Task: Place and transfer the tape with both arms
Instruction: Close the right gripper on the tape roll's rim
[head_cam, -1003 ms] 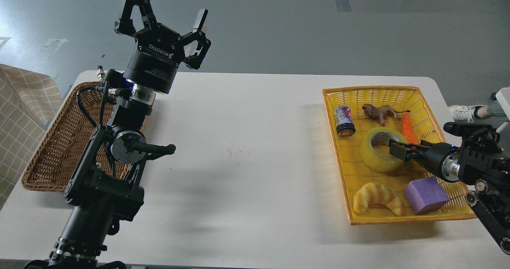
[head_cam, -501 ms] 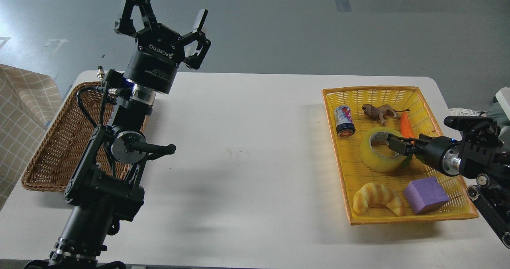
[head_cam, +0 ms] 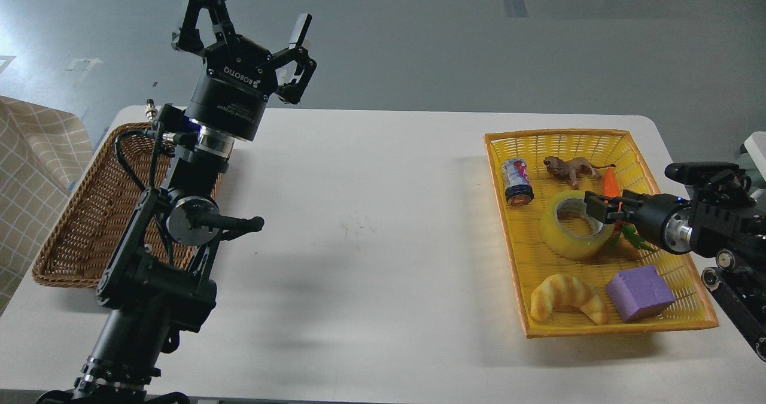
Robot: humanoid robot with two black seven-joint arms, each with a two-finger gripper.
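Observation:
The tape (head_cam: 565, 231), a translucent yellow roll with a pale core, lies flat in the yellow basket (head_cam: 514, 254) on the right of the table. My right gripper (head_cam: 598, 208) comes in from the right and sits over the roll's right rim, at the edge of its hole. Its fingers are small and dark, so I cannot tell them apart or see whether they grip the roll. My left gripper (head_cam: 260, 6) is open and empty, pointing up, high above the table's back left.
The yellow basket also holds a can (head_cam: 517, 181), a toy animal (head_cam: 570, 167), an orange carrot (head_cam: 610, 184), a croissant (head_cam: 565, 297) and a purple block (head_cam: 639, 292). A brown wicker basket (head_cam: 78, 224) sits at the left, partly behind my left arm.
My right gripper has risen and drawn slightly back, from low at the roll's hole to its upper right rim. The tape stays put. The left arm has not moved.

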